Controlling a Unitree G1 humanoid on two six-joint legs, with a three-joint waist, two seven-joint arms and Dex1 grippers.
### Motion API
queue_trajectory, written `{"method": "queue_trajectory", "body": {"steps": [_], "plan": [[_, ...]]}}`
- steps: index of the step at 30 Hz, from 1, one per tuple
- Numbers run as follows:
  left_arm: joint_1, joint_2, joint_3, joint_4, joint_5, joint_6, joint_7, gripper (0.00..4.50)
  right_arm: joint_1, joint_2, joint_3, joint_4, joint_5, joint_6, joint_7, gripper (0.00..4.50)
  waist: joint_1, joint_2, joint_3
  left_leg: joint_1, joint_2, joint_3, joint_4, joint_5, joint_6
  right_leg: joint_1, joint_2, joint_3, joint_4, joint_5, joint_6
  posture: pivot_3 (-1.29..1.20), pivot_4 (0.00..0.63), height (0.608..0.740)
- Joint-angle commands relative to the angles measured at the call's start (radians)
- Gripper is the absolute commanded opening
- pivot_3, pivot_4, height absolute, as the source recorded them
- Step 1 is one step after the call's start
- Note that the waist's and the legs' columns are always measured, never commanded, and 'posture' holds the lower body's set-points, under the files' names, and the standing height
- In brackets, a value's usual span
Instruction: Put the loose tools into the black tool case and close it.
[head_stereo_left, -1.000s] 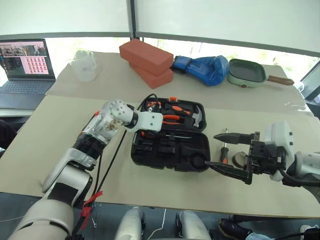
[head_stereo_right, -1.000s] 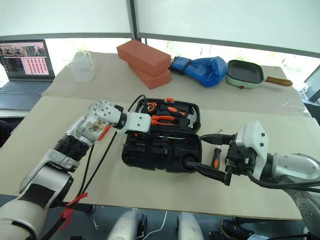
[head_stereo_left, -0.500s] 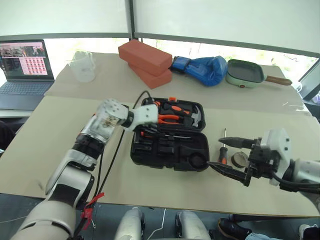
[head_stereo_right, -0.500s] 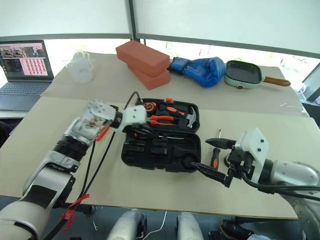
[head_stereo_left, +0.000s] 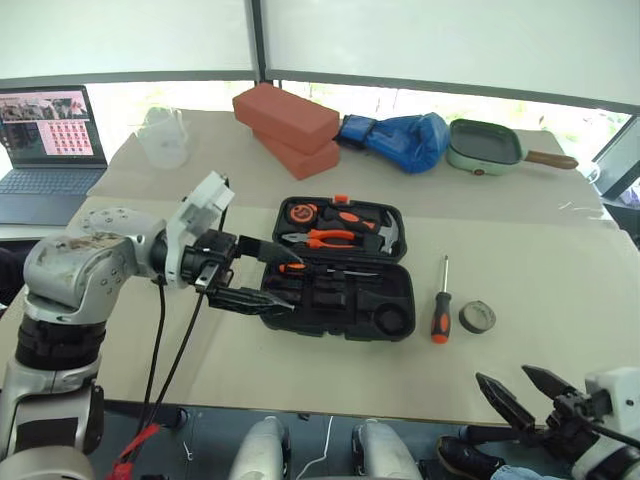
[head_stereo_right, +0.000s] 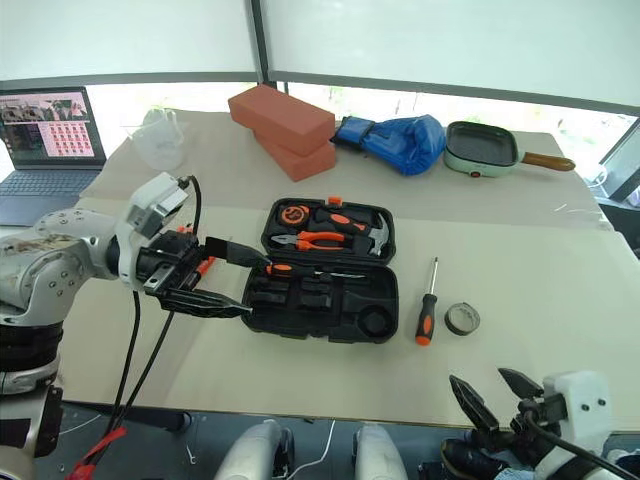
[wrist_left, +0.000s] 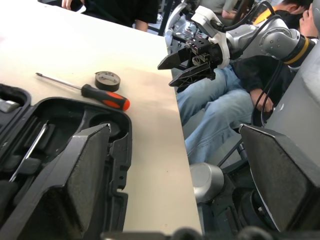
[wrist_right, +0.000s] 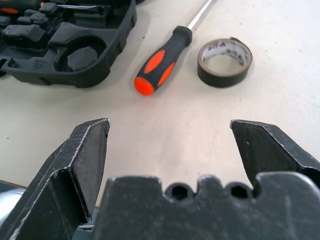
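The desk (head_stereo_left: 560, 330) carries the black tool case (head_stereo_left: 338, 262), lying open near its middle with one orange-handled screwdriver (head_stereo_left: 330, 268) already in the front half, while another screwdriver (head_stereo_left: 441, 304) and the tape roll (head_stereo_left: 477, 317) lie loose just beside the case on its right. The left end effector (head_stereo_left: 250, 273) hangs wide and empty at the case's left edge, and the right end effector (head_stereo_left: 520, 388), also wide and empty, sits low off the desk's near edge. The right one looks best placed for the next pick: it should come down over the screwdriver's thick handle, not the thin shaft, and close squarely across it so the tool does not roll.
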Motion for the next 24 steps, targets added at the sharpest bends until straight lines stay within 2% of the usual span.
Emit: {"method": "queue_trajectory", "body": {"steps": [1, 5, 9, 14, 21, 24], "plan": [[-0.015, -0.008, 0.001, -0.029, -0.011, -0.054, 0.023, 4.44, -0.122, -0.020, 0.124, 0.038, -0.067, 0.015, -0.068, 4.50, -0.007, -0.001, 0.000, 0.000, 0.000, 0.000, 0.000, 0.000, 0.000, 0.000, 0.001, 0.000, 0.000, 0.000, -0.002, 0.00, 0.150, 0.738], [-0.056, -0.009, -0.025, 0.008, 0.017, -0.092, 0.030, 4.44, -0.322, -0.034, 0.232, 0.166, -0.100, 0.060, -0.113, 4.50, -0.008, 0.000, 0.000, 0.000, -0.001, 0.000, -0.001, 0.000, 0.000, 0.000, 0.001, 0.000, 0.000, 0.003, -0.005, 0.00, 0.150, 0.738], [-0.061, -0.010, -0.022, -0.003, 0.018, -0.118, 0.060, 4.44, -0.488, 0.032, 0.253, 0.272, -0.075, 0.194, -0.257, 4.50, -0.007, 0.000, 0.000, 0.000, -0.002, -0.001, -0.001, 0.000, 0.000, 0.000, 0.001, 0.000, 0.000, 0.003, -0.005, 0.00, 0.150, 0.738], [-0.034, 0.009, -0.019, -0.023, 0.016, -0.133, 0.091, 4.44, -0.607, 0.096, 0.260, 0.333, -0.024, 0.291, -0.319, 4.50, -0.010, -0.001, 0.000, -0.001, -0.002, -0.001, -0.001, 0.000, 0.000, -0.001, 0.001, 0.000, 0.000, 0.003, -0.005, 0.00, 0.150, 0.738], [0.005, 0.031, -0.027, 0.001, 0.059, -0.185, 0.108, 4.44, -0.653, 0.039, 0.362, 0.389, -0.126, 0.277, -0.300, 4.50, -0.016, -0.003, -0.001, 0.001, -0.001, 0.000, -0.002, 0.000, 0.000, 0.001, 0.002, 0.000, 0.000, 0.003, -0.005, 0.00, 0.150, 0.738], [0.011, 0.031, -0.026, -0.009, 0.053, -0.186, 0.121, 4.50, -0.640, -0.001, 0.410, 0.393, -0.189, 0.257, -0.290, 3.80, -0.015, -0.004, -0.002, 0.003, -0.001, 0.000, -0.002, 0.000, 0.000, 0.003, 0.002, 0.000, -0.001, 0.003, -0.005, 0.00, 0.150, 0.738]]}}
